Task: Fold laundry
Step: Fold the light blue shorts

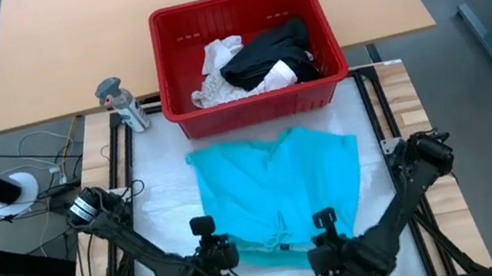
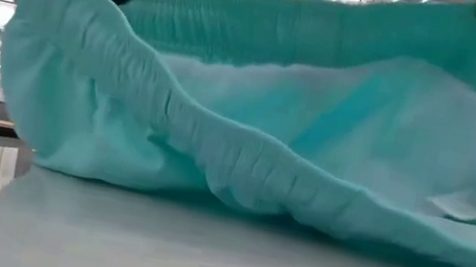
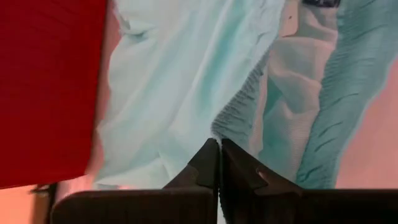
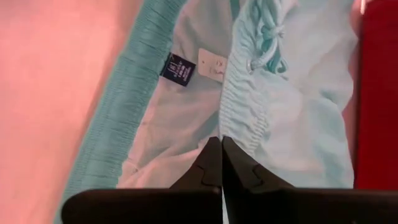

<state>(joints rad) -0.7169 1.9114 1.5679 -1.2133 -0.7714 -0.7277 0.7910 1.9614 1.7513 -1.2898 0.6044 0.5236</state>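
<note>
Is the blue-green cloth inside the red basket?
No, the teal garment lies spread on the table in front of the red basket.

a teal garment is spread on the counter just in front of the red basket, its elastic waistband with a drawstring lifted at the near edge, so the pale inside and a dark label are exposed. a black garment is heaped in the basket, with white pieces bunched beside and partly under it.
</note>
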